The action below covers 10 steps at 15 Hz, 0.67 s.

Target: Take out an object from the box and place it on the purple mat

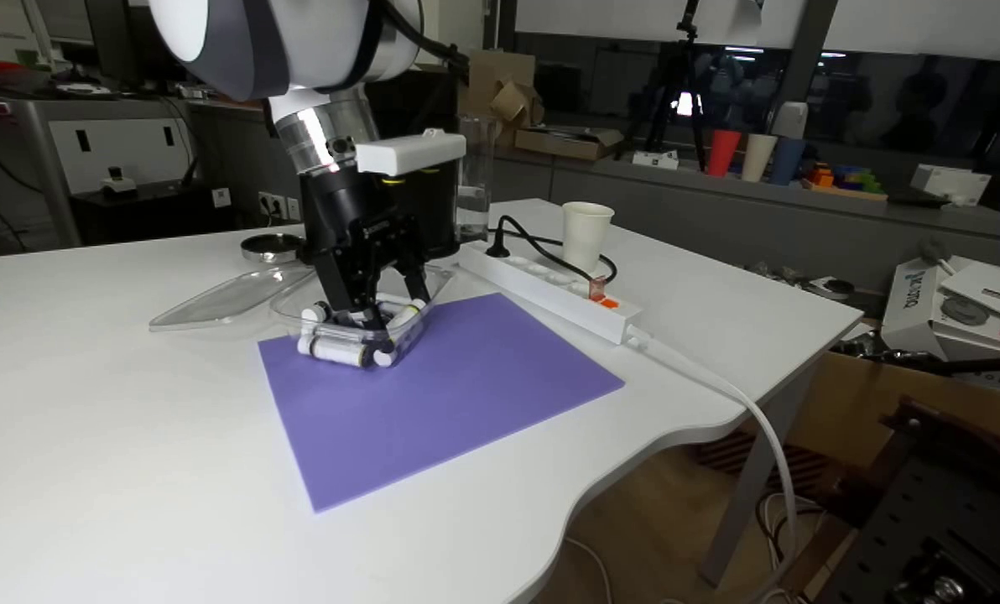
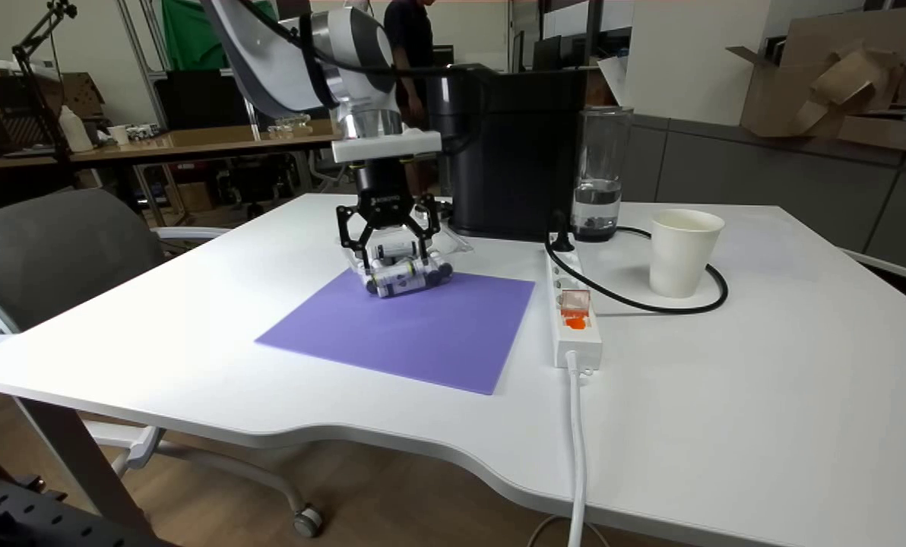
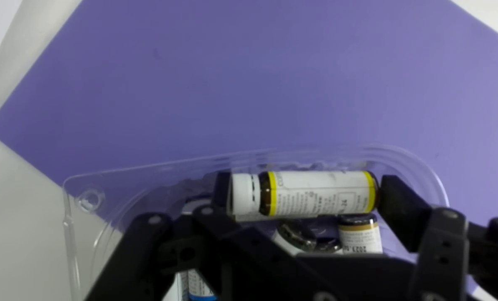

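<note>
Robotics lab in an office-like room: a robot arm (image 1: 324, 42) bends over a white counter (image 2: 727, 425), a wheeled chair (image 2: 65, 258) stands to the left in an exterior view, and a tripod (image 1: 680, 71) and cardboard boxes (image 1: 487, 75) stand by far windows (image 1: 869, 92).

In an exterior view, we see the mat (image 1: 466, 386), the box (image 1: 438, 284) straddling its far edge, the lid (image 1: 219, 302) to its rear left, the power strip (image 1: 550, 295) to its right.
</note>
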{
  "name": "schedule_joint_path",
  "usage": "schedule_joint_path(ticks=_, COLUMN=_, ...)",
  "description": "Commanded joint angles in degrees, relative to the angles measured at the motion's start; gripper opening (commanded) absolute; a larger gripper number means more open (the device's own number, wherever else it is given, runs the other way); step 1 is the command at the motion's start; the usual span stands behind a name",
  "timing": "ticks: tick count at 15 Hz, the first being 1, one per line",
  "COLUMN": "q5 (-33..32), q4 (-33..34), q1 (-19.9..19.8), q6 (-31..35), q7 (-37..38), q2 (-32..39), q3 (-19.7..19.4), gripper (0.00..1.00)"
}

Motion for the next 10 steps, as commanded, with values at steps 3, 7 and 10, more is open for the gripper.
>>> schedule_joint_path(ticks=3, q5=-0.99, q4=-0.89, q1=0.31, q6=0.18, q7=4.57, q2=-0.89, q3=-0.97, gripper=0.63)
schedule_joint_path(ticks=7, q5=-0.12, q4=-1.33, q1=-0.19, q6=0.99, q7=5.74, q2=-2.85, q3=-0.95, gripper=0.63)
schedule_joint_path(ticks=10, q5=0.49, q4=-1.90, q1=-0.79, q6=1.85, q7=6.81, q2=-5.29, q3=-1.17, gripper=0.63)
